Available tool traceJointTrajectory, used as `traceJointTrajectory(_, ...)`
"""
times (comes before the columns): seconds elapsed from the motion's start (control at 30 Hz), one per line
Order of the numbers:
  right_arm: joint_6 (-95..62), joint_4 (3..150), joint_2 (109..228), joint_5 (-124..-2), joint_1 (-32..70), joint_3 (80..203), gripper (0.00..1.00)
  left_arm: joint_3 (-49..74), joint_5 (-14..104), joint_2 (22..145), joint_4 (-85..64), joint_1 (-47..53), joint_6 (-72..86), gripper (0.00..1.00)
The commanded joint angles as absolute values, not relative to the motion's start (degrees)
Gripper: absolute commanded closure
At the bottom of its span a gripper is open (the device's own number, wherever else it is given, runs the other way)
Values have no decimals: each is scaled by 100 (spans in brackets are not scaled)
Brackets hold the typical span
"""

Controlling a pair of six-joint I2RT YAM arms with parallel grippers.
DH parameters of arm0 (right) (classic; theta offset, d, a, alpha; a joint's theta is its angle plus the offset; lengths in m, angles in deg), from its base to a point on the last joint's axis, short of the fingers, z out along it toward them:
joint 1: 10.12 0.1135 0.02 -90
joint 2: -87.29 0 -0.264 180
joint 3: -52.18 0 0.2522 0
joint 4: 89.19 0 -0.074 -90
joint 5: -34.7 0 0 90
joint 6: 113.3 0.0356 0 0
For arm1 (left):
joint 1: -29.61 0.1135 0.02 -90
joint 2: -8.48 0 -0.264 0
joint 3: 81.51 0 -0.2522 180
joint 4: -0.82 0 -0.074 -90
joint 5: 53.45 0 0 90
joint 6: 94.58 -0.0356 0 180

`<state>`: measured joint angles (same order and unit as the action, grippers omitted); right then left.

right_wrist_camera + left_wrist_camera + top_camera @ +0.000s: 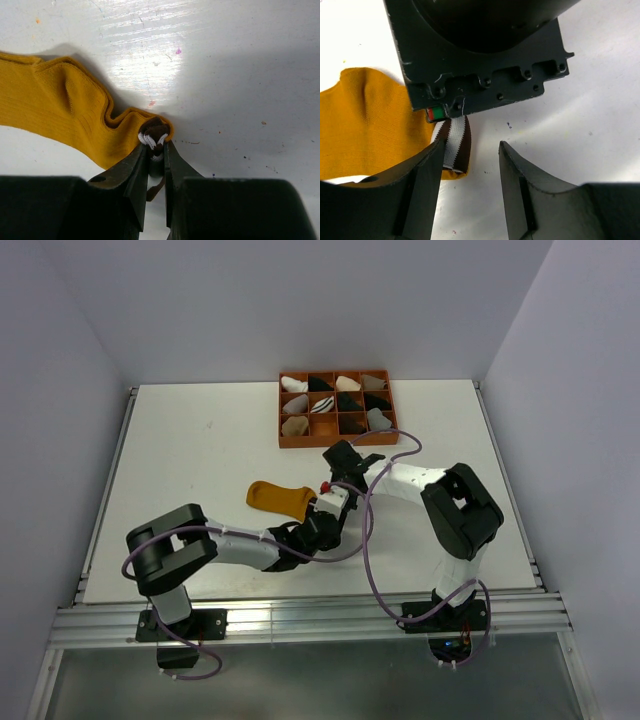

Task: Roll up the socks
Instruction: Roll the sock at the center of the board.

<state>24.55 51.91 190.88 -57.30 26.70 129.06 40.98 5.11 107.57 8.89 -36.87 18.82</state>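
Top camera looks down from behind over the whole table (200,460); both wrist cameras, close, share the sock (60,115).

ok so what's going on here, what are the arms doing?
The right end effector is pinched shut on the striped cuff of the yellow sock. The sock lies mostly flat on the table, bunched near the cuff and not yet rolled. The left end effector sits at the same cuff with its jaws apart, gripping nothing. A tray of sock bundles is at the far side, with neither arm at it.
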Motion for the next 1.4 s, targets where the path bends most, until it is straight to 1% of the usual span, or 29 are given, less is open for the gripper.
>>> traceJointTrajectory(0.0, 2319, 5042, 19267, -5504, 2609, 12958, 100, 3797, 316, 10894, 614, -3736, 1977, 48)
traceJointTrajectory(0.2, 2311, 5077, 19214, -5715, 2530, 12922, 100, 3472, -18, 11114, -150, -3736, 2249, 52)
traceJointTrajectory(0.47, 2275, 5086, 19135, -5767, 2460, 12879, 100, 3218, -344, 11236, -845, -3754, 2486, 52)
traceJointTrajectory(0.57, 2275, 5051, 19126, -5767, 2442, 12913, 100, 3173, -344, 11316, -960, -3763, 2469, 53)
traceJointTrajectory(0.67, 2266, 5051, 19100, -5767, 2416, 12922, 100, 3094, -300, 11421, -1065, -3771, 2460, 60)
traceJointTrajectory(0.7, 2266, 5051, 19082, -5776, 2407, 12922, 100, 3059, -309, 11456, -1109, -3771, 2451, 63)
traceJointTrajectory(0.77, 2267, 5068, 19073, -5820, 2380, 12914, 100, 2963, -335, 11562, -1223, -3771, 2486, 67)
traceJointTrajectory(0.8, 2284, 5077, 19056, -5837, 2372, 12905, 100, 2936, -335, 11597, -1258, -3771, 2495, 71)
traceJointTrajectory(0.87, 2301, 5173, 19021, -5908, 2354, 12852, 100, 2848, -344, 11676, -1276, -3771, 2495, 77)
traceJointTrajectory(0.9, 2310, 5226, 18942, -5934, 2337, 12826, 100, 2830, -344, 11702, -1276, -3771, 2513, 85)
traceJointTrajectory(0.97, 2372, 5401, 18845, -5987, 2319, 12703, 92, 2821, -344, 11685, -1276, -3771, 2522, 93)
traceJointTrajectory(1.0, 2407, 5490, 18714, -6004, 2284, 12651, 88, 2839, -335, 11659, -1276, -3763, 2539, 99)
traceJointTrajectory(1.03, 2459, 5569, 18635, -6039, 2266, 12546, 78, 2883, -239, 11572, -1276, -3745, 2557, 99)
traceJointTrajectory(1.1, 2477, 5745, 18433, -6083, 2187, 12483, 68, 2953, -55, 11370, -1250, -3693, 2618, 99)
traceJointTrajectory(1.13, 2460, 5745, 18379, -6084, 2161, 12509, 61, 3066, 77, 11273, -1198, -3605, 2731, 99)
traceJointTrajectory(1.2, 2442, 5701, 18204, -6014, 2073, 12527, 55, 3207, 603, 10967, -1005, -3482, 2890, 99)
traceJointTrajectory(1.23, 2460, 5745, 18116, -5979, 2047, 12492, 49, 3374, 779, 10860, -917, -3316, 3056, 99)
traceJointTrajectory(1.27, 2486, 5771, 17941, -5917, 2029, 12466, 47, 3471, 1173, 10746, -829, -3236, 3145, 99)
traceJointTrajectory(1.33, 2547, 5842, 17765, -5873, 1959, 12378, 43, 3742, 1605, 10482, -548, -2939, 3460, 99)
traceJointTrajectory(1.37, 2565, 5912, 17590, -5838, 1950, 12343, 43, 3831, 1860, 10403, -425, -2806, 3575, 99)
